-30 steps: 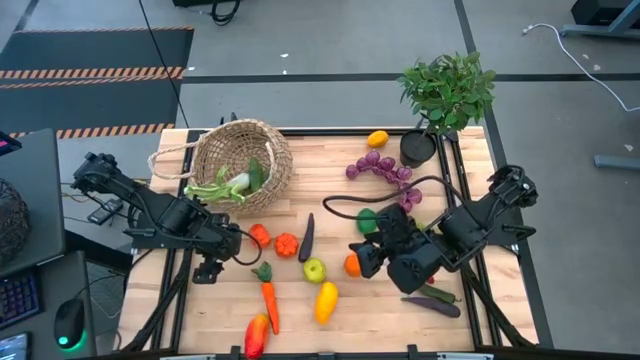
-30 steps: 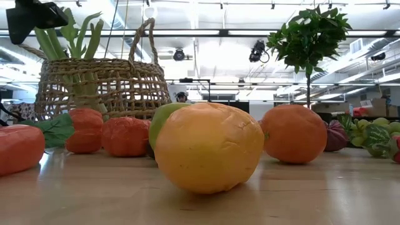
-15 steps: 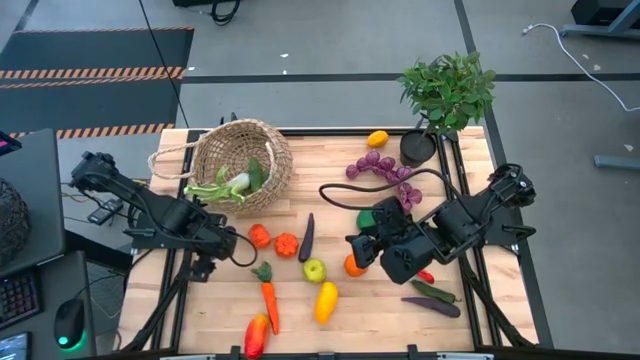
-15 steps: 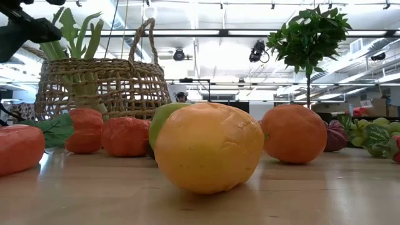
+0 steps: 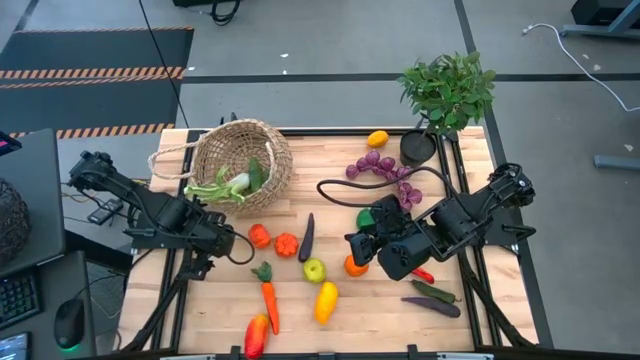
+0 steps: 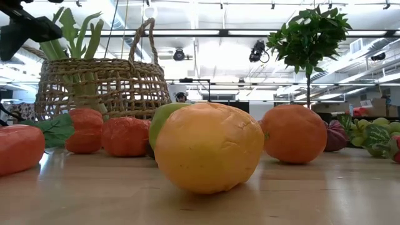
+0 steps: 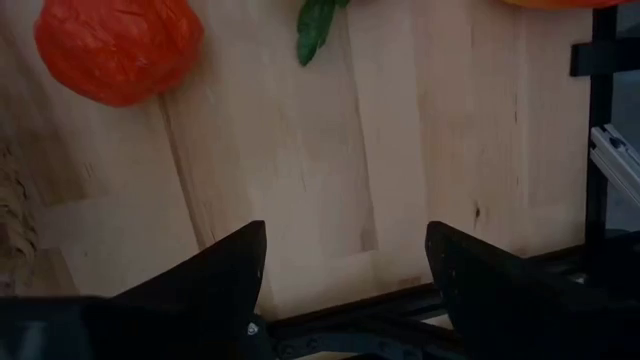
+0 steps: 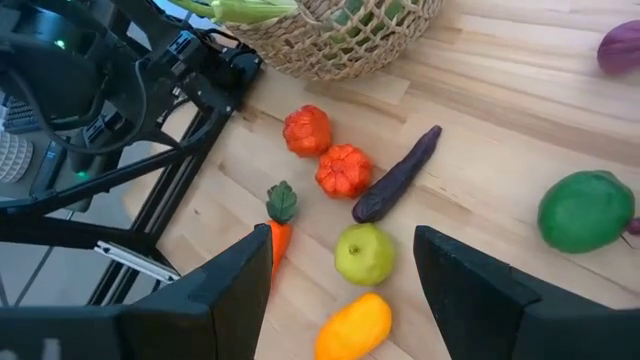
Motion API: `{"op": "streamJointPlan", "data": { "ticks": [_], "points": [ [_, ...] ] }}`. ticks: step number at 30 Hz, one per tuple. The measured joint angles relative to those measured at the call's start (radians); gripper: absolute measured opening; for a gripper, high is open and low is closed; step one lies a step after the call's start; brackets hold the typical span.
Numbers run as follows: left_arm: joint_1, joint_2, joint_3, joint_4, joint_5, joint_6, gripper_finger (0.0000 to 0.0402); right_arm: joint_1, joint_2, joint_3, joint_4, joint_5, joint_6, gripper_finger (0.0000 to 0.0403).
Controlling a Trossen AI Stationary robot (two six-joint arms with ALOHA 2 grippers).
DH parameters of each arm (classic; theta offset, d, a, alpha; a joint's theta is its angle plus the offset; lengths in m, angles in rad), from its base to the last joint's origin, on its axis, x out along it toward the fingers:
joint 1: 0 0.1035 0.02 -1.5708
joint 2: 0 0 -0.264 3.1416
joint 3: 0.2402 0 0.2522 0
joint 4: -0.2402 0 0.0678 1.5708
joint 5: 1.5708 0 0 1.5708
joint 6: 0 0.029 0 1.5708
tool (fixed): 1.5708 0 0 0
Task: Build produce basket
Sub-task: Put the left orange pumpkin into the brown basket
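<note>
Across the pale wooden table (image 5: 330,225) we see the round tan wicker basket (image 5: 240,160) holding a leek, most toy produce (image 8: 343,170) outside it; both grippers, left (image 7: 345,265) and right (image 8: 340,265), gape empty, so we judge the next move a descent onto a piece.

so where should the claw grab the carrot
Grip the carrot across its orange body near the middle, coming straight down from above. It lies flat on the table, leafy top toward the basket, with bare wood on both long sides for the fingers.
</note>
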Motion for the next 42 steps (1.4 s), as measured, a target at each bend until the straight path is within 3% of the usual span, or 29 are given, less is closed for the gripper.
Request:
{"op": "streamJointPlan", "data": {
  "ticks": [8,24,42],
  "points": [
    [0.009,0.000,0.000,0.001,-0.003,-0.005,0.0281,0.004,0.000,0.000,0.000,-0.070,-0.021,0.0248],
    [-0.040,0.000,0.000,0.003,0.026,-0.190,0.0253,0.000,0.000,0.000,-0.002,-0.071,-0.114,0.0248],
    [-0.041,0.003,0.000,-0.001,-0.016,-0.097,0.0251,-0.025,-0.002,0.000,0.024,-0.072,-0.136,0.0248]
  ]
}}
